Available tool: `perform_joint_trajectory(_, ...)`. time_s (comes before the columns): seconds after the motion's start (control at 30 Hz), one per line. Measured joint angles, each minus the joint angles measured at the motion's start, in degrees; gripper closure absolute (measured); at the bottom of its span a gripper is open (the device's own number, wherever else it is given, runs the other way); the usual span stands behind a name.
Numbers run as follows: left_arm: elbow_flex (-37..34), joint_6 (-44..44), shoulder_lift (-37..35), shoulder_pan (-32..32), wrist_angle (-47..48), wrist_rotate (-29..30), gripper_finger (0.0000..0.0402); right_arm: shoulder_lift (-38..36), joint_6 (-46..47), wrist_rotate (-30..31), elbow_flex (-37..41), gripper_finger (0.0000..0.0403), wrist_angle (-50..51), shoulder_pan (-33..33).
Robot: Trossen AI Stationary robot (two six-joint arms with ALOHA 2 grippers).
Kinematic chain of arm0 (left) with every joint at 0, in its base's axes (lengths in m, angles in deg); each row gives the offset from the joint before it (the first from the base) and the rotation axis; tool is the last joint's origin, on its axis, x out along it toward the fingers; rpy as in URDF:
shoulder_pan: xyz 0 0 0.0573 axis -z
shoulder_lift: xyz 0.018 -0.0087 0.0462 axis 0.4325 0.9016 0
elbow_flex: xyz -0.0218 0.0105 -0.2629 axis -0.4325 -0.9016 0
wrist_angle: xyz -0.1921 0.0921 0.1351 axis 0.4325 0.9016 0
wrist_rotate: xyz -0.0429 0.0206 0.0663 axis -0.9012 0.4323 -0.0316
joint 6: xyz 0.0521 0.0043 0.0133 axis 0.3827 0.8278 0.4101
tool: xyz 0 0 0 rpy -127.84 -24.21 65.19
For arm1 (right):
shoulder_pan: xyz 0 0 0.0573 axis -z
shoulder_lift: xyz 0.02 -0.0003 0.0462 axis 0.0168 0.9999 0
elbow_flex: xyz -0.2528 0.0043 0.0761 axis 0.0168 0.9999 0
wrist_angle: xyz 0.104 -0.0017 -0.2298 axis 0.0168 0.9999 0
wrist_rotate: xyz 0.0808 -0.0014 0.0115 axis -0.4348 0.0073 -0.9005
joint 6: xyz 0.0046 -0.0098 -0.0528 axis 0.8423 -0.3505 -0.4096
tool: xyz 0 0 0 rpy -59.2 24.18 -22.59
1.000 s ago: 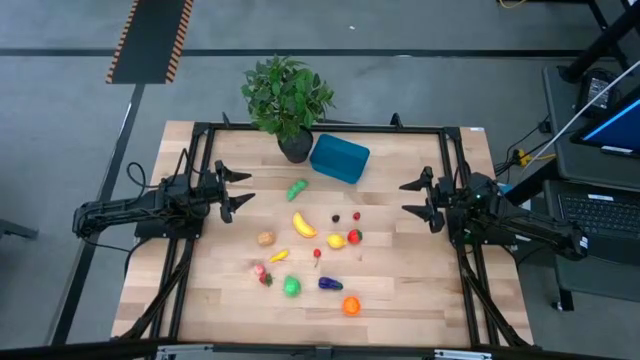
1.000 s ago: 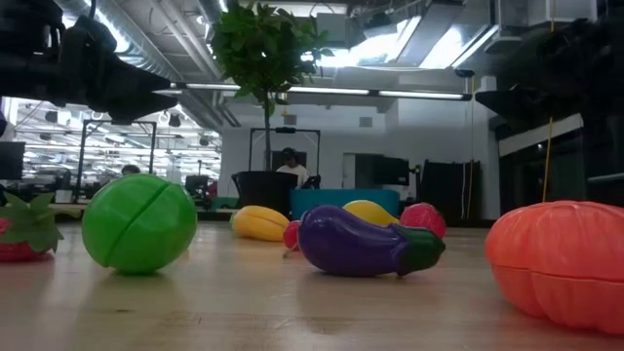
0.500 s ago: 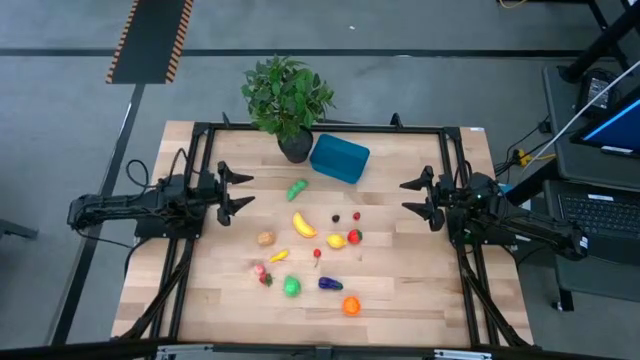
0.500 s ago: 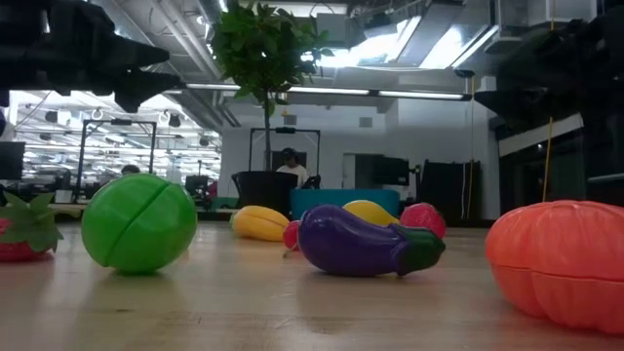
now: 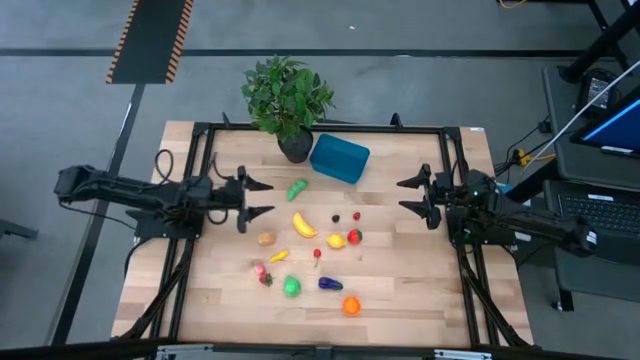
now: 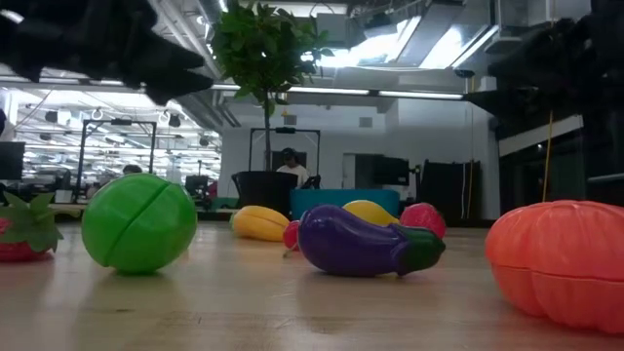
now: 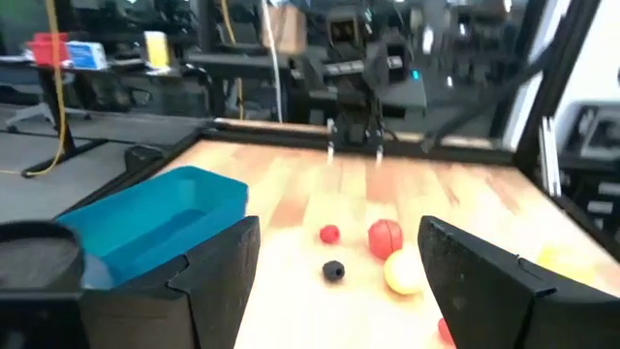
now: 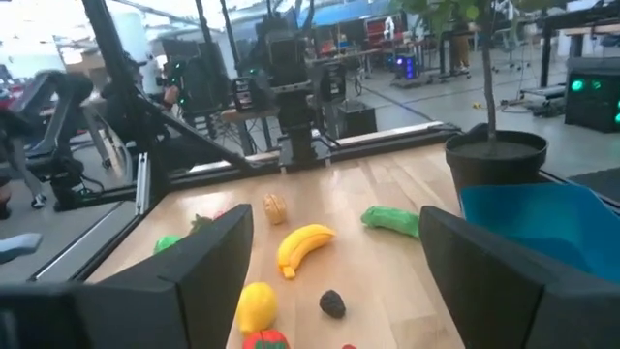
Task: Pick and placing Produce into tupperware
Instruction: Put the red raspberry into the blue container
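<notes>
Reaching further twd produce (image 5: 303, 225), left end effector (image 5: 262, 198) spread; right end effector (image 5: 405, 195) spread, unmoved.

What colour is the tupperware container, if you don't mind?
Teal-blue; the tupperware shows best in the high view.

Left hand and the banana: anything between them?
High view: only bare table between the open left hand and the banana.

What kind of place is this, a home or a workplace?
Probably a robotics lab or workshop. A wooden table stands on a bare grey floor, a laptop sits on a side stand, and the low view shows exposed ceiling ducts over more black-framed rigs.
</notes>
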Motion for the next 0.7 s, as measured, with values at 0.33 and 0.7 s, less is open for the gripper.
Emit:
perform_joint_trajectory(0.33,8.1,1.7,13.3,1.8,3.0,0.0,0.0137,12.8,-8.6,-0.4,-11.9,0.0106,10.1,-4.6)
perform_joint_trajectory(0.7,9.6,2.7,15.5,2.2,5.6,0.0,0.0137,30.2,-15.2,8.5,-21.8,0.0106,18.4,-12.9)
